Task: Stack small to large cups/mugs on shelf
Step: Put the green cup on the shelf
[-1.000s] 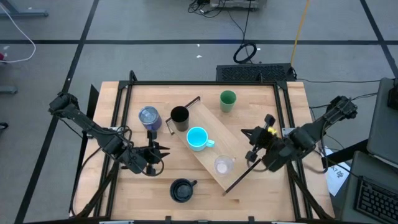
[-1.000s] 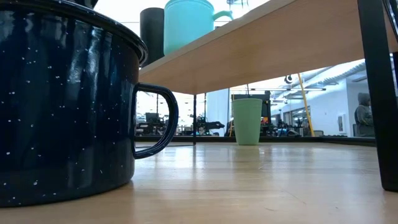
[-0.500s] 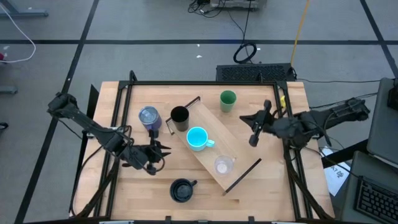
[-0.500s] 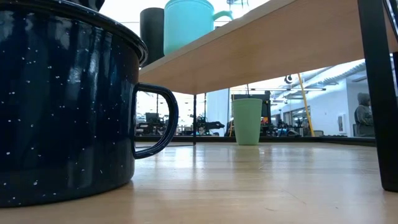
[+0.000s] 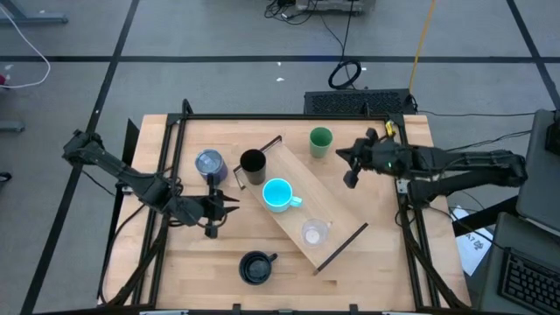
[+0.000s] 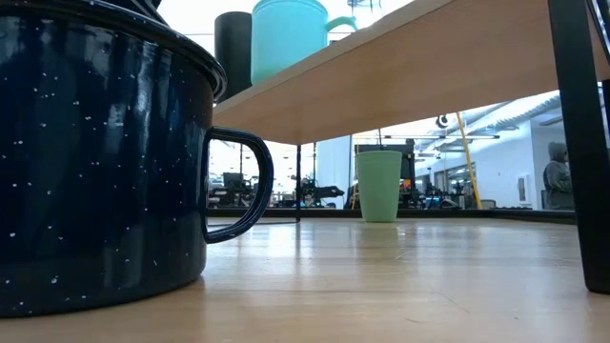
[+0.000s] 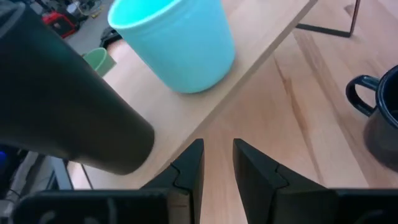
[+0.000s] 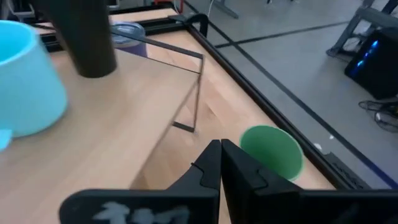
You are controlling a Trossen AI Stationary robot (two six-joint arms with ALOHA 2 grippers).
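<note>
R gripper [image 5: 350, 166] swung from near the shelf's [image 5: 325, 213] right end up to just beside green cup [image 5: 321, 141]; L gripper [image 5: 220, 208] shifted slightly away from navy mug [image 5: 255, 267]

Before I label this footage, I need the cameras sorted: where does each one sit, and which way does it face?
High view: overhead, straight down on table; both arms show, left hand, right hand.
Low view: tabletop height, level across; navy mug close, no arm showing.
Left wrist view: on the left arm, over its fingers toward the shelf.
Right wrist view: on the right arm, past shut fingers toward the green cup.
Shared: all four show the cyan mug.
</note>
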